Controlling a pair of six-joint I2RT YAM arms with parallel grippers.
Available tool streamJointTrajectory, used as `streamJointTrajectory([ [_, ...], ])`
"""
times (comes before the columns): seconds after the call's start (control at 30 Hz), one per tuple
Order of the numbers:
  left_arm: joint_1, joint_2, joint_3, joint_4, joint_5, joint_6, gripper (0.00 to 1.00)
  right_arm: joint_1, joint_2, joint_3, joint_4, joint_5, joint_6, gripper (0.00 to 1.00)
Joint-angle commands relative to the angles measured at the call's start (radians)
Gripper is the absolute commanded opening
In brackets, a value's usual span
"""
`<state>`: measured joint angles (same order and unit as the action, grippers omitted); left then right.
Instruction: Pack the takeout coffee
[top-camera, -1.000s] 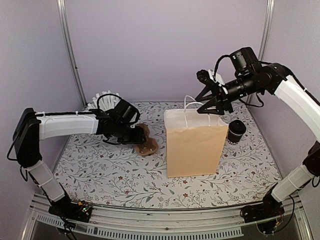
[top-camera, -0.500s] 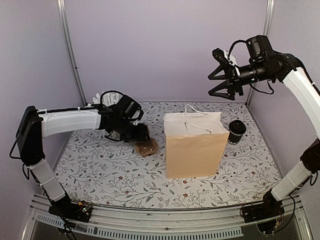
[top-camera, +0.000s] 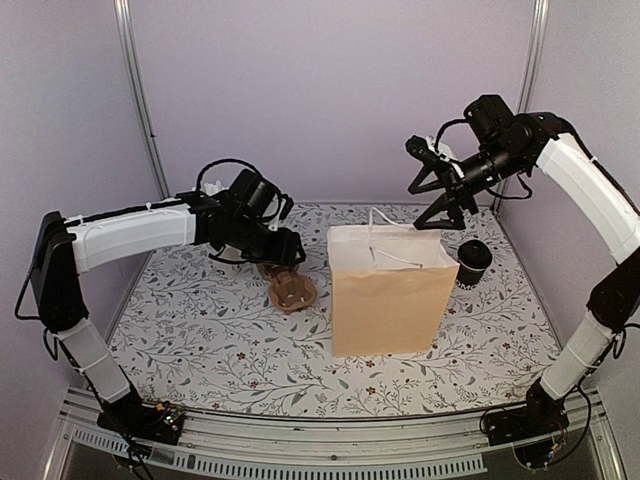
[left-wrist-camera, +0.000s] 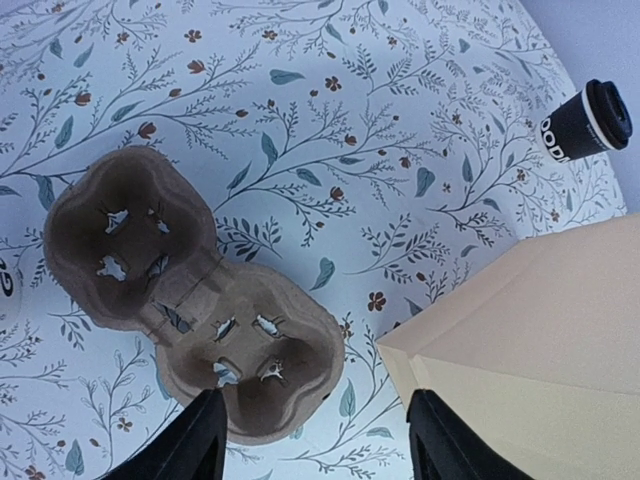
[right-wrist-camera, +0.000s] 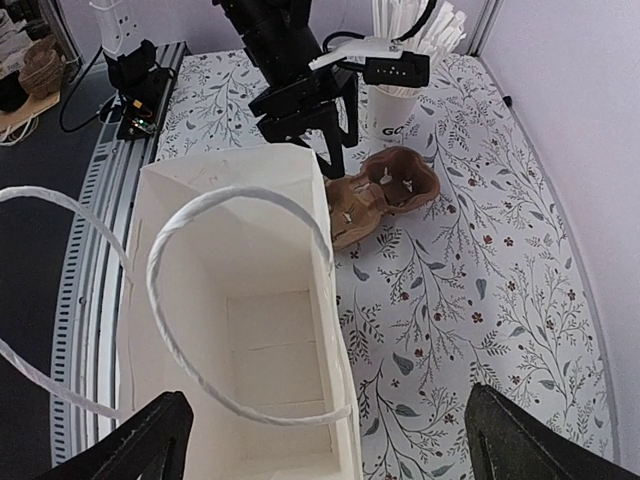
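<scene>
Found right gripper (top-camera: 421, 192) spread, empty, above the paper bag (top-camera: 385, 300); left gripper (left-wrist-camera: 315, 440) likewise spread over the cup carrier (left-wrist-camera: 190, 300). Located takeout coffee (top-camera: 471, 262) upright just right of bag. Recommend gripping below lid (top-camera: 474, 249), lifting well above bag.

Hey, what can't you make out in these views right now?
Right wrist: the coffee cup is out of frame; the left arm overlaps the white stick cup, so its lettering shows only partly.
Top external: the lid hides what the coffee cup holds; the left arm covers most of the white stick cup.
Left wrist: the coffee cup's print curves out of view; the frame edge cuts off the paper bag.
</scene>
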<state>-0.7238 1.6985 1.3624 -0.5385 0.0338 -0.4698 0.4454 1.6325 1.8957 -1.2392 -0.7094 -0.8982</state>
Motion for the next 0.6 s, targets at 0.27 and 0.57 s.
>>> streamJointTrajectory([
  [0.27, 0.021, -0.096, -0.046, -0.022, -0.013, 0.07, 0.66, 0.034, 0.262, 0.17, -0.123, -0.023, 0.016, 0.83],
  [0.57, 0.022, -0.069, -0.025, -0.032, 0.006, 0.084, 0.66, 0.032, 0.277, 0.204, -0.129, 0.002, 0.048, 0.81],
])
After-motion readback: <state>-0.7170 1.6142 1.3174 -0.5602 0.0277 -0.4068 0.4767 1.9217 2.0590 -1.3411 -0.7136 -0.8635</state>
